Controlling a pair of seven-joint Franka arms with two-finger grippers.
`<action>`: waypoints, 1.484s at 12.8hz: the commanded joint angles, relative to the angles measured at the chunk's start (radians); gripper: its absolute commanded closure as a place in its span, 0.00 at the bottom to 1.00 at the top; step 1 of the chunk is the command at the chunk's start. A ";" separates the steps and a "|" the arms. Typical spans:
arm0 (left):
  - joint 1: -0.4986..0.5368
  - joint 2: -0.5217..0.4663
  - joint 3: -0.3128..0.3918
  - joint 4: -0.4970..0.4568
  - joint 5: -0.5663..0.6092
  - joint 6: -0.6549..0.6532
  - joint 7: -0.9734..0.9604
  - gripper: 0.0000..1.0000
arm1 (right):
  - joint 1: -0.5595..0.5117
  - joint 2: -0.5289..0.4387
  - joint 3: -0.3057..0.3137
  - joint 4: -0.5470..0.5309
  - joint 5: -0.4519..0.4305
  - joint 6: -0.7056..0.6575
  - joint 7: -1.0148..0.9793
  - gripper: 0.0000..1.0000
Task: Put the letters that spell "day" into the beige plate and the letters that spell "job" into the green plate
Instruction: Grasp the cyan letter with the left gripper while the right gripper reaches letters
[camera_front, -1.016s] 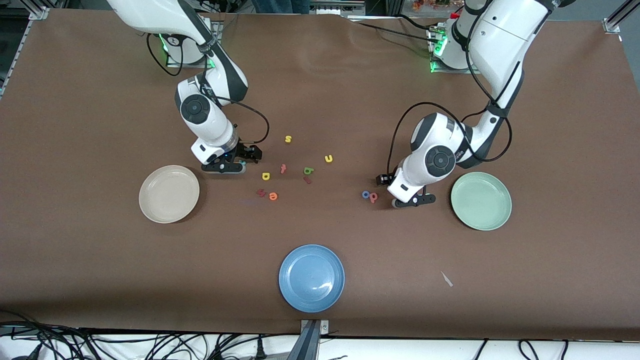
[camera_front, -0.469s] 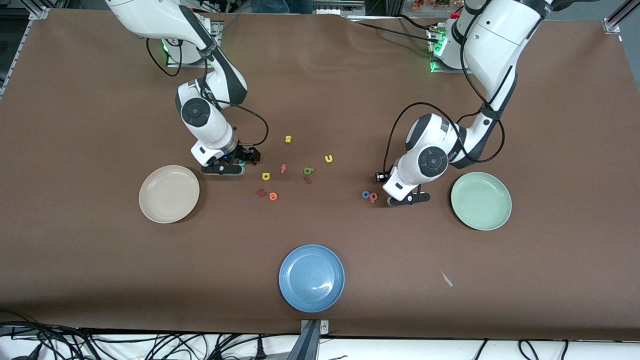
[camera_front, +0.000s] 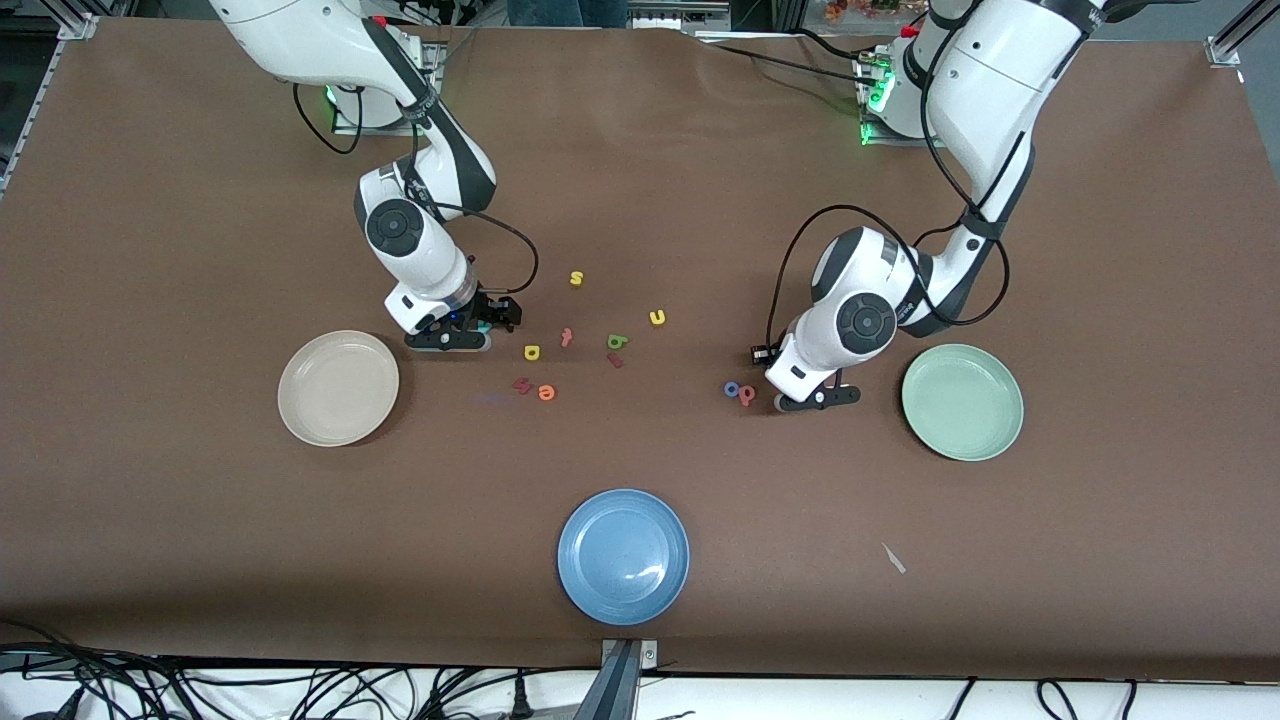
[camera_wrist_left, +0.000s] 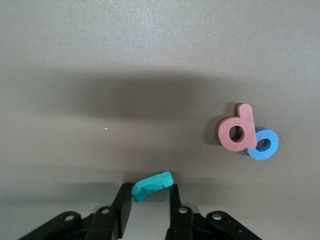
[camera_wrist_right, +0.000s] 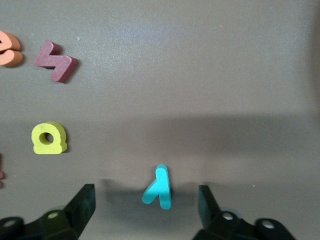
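A teal "j" (camera_wrist_left: 152, 186) lies tilted between the fingertips of my left gripper (camera_wrist_left: 149, 192), which is closing on it at table level (camera_front: 812, 400). Beside it lie the pinkish-red d-shaped letter (camera_wrist_left: 236, 132) and the blue "o" (camera_wrist_left: 264, 145), touching each other. The green plate (camera_front: 962, 402) is empty, toward the left arm's end. My right gripper (camera_wrist_right: 146, 190) is open, low over the table, with the teal "y" (camera_wrist_right: 160, 187) between its fingers and touching neither. The yellow rounded letter (camera_wrist_right: 49, 138) and the green letter (camera_front: 617, 342) lie near the table's middle. The beige plate (camera_front: 338, 388) is empty.
A blue plate (camera_front: 623, 556) sits near the front edge. Loose letters lie mid-table: a yellow "s" (camera_front: 576, 278), a yellow "u" (camera_front: 657, 317), a red "t" (camera_front: 567, 337), a dark red letter (camera_wrist_right: 56, 61) and an orange "e" (camera_front: 546, 392). A small scrap (camera_front: 893, 558) lies toward the front.
My left gripper has shifted toward the blue "o" and pinkish-red letter, and its fingers have closed in on the teal "j". My right gripper has barely moved, its fingers slightly narrower.
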 joint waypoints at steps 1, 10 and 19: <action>-0.011 -0.004 0.007 -0.004 -0.001 0.012 -0.004 0.80 | 0.005 -0.004 -0.004 -0.016 -0.018 0.025 0.009 0.22; -0.008 0.019 0.016 0.057 -0.002 0.012 -0.028 0.79 | 0.005 -0.005 -0.004 -0.016 -0.018 0.025 0.001 0.65; -0.011 0.027 0.016 0.051 -0.001 0.008 -0.031 0.97 | 0.004 -0.022 -0.004 -0.014 -0.018 0.013 -0.019 1.00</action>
